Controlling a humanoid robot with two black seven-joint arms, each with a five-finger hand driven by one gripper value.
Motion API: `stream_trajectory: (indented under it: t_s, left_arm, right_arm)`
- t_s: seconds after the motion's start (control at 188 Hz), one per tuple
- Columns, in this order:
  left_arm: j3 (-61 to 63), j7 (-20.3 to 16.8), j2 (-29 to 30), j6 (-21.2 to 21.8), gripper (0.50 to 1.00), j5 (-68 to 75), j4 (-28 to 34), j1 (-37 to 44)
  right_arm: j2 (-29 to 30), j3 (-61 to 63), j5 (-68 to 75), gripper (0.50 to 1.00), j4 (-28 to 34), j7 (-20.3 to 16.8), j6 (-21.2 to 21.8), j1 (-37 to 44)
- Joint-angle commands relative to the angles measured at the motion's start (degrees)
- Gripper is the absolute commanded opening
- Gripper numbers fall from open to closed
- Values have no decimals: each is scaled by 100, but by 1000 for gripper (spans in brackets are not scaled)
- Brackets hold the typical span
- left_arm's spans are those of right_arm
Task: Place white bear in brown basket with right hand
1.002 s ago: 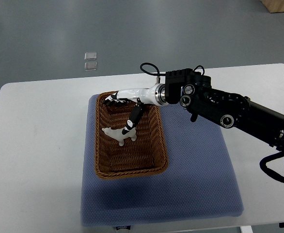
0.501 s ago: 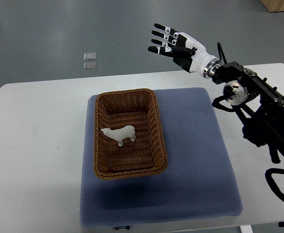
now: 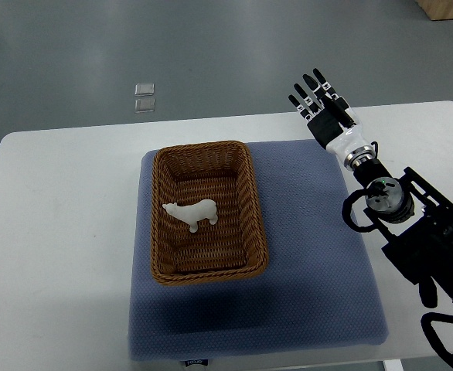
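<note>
A small white bear [image 3: 191, 212] lies on its side inside the brown wicker basket [image 3: 253, 224], near the middle of the basket floor. The basket stands on a blue-grey mat [image 3: 311, 263]. My right hand [image 3: 319, 104] is far from the basket, raised over the back right of the table, fingers spread straight and holding nothing. Its black arm [image 3: 412, 239] runs down toward the lower right edge. No left arm shows in the picture.
The mat lies on a white table [image 3: 64, 232] with bare surface on the left and right sides. Two small clear squares [image 3: 144, 97] lie on the grey floor behind the table. A wooden corner [image 3: 443, 8] shows at the top right.
The right hand left the bear in the basket, rose out and swung right, then drew back to the table's right side. The bear stays in the basket.
</note>
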Motion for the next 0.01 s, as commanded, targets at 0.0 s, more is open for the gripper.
stream_trajectory:
  t_s: [0.0]
  left_arm:
    - [0, 0, 0, -1, 1000, 1, 0, 1]
  right_arm:
    - [12, -2, 11, 926, -2, 6, -32, 8]
